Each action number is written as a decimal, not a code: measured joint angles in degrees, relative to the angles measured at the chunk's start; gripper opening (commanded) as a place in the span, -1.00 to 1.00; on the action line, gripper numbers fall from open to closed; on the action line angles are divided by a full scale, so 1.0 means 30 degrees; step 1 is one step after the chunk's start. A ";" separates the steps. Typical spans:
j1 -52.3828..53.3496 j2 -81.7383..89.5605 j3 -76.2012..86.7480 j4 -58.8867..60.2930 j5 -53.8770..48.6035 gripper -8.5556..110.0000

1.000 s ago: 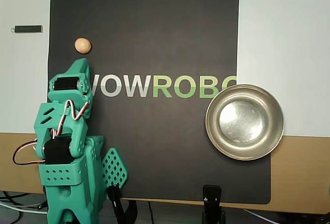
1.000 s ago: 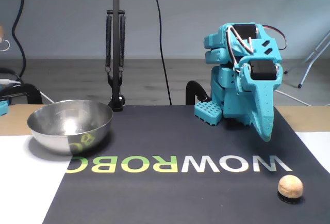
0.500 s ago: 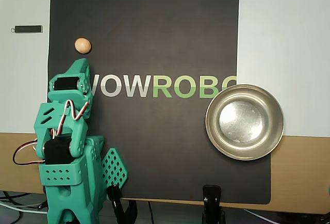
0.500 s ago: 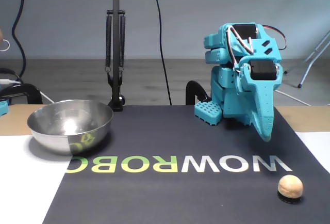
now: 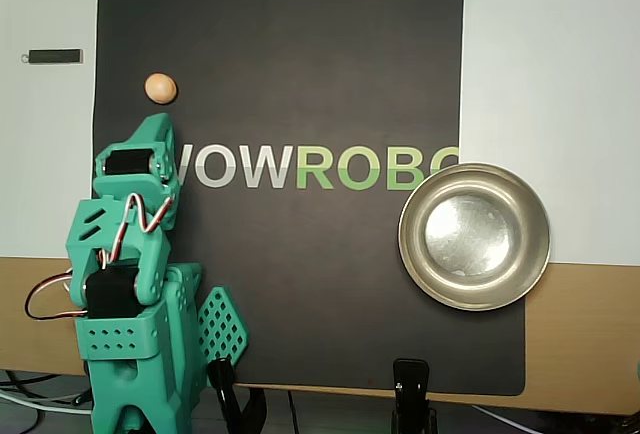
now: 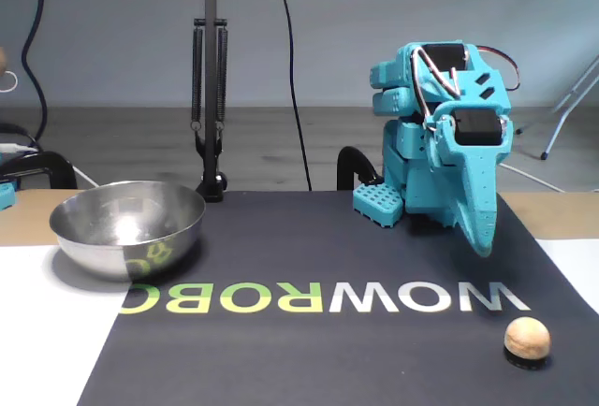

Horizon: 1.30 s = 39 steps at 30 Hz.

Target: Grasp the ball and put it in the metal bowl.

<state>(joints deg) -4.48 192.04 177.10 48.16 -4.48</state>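
Pincer [image 6: 482, 245] closed, empty, short of ball [image 6: 527, 338]; smooth sphere may roll off if nudged, metal bowl [image 6: 128, 225] far across.

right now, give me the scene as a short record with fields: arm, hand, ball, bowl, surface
arm: green arm, folded, at the left edge of the mat in the overhead view
hand: pointing toward the ball, apart from it, holding nothing; shut
ball: tan-orange, on the black mat, above the first W of the printed lettering in the overhead view, untouched
metal bowl: upright, empty, straddling the mat's right edge in the overhead view, far from the ball
task state: ball not yet grasped
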 measured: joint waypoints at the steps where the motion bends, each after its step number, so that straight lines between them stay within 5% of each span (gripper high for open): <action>1: 0.0000 0.0000 -0.0059 0.0322 0.0000 -0.85; 7: -0.0117 -0.1582 -0.3311 0.3281 0.0000 -0.85; 28: -0.0234 -2.1738 -2.5723 1.4854 0.0000 -0.85; 39: -0.0059 -2.8271 -2.9854 1.5938 0.0000 -0.85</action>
<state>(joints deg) -4.66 107.23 87.54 95.98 -4.48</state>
